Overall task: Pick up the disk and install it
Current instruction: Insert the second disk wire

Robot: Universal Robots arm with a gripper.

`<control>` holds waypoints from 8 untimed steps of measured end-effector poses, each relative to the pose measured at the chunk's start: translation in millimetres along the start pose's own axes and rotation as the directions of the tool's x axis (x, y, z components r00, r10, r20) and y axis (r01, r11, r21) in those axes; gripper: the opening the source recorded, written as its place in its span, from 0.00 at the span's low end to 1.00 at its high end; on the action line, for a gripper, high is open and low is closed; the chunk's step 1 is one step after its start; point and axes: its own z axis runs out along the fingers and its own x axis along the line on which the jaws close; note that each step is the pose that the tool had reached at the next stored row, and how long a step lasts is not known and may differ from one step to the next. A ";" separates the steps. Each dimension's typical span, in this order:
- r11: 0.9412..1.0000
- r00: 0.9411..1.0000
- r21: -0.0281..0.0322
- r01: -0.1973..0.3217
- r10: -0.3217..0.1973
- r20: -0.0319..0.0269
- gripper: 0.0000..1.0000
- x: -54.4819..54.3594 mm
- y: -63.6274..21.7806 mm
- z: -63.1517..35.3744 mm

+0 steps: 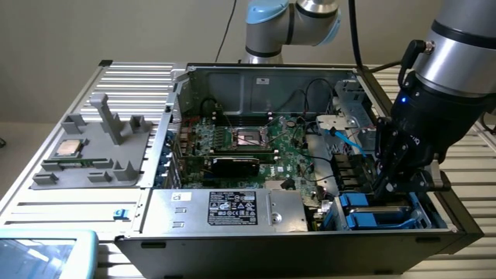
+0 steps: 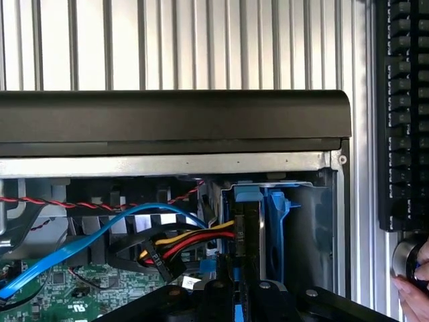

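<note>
The disk [image 2: 251, 228] stands on edge in the drive bay at the corner of the open computer case [image 1: 310, 232]. I see its dark thin side and the bright blue end tab of its bracket. My gripper [image 2: 236, 302] is shut on the disk's near edge, with the black fingers reaching down into the bay. In the exterior view the gripper [image 1: 399, 186] hangs low at the case's front corner on that view's right, just above the blue brackets [image 1: 364, 212] in the bay. A second blue bracket [image 2: 278, 228] stands right beside the held disk.
The motherboard [image 1: 256, 145] and power supply [image 1: 225, 210] lie inside the case. A blue cable [image 2: 80, 241] and red-yellow wires [image 2: 194, 241] run close to the bay. A grey fixture tray [image 1: 93, 157] holding a silver chip [image 1: 71, 148] sits outside the case. A person's hand [image 2: 412, 292] is near a knob.
</note>
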 end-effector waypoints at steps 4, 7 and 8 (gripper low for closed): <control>1.000 1.000 0.000 0.001 -0.001 0.000 0.16 0.2 -0.1 1.8; 1.000 1.000 0.000 0.001 -0.001 0.000 0.16 0.3 0.0 2.8; 1.000 1.000 0.000 0.001 -0.001 0.000 0.16 0.3 0.0 2.9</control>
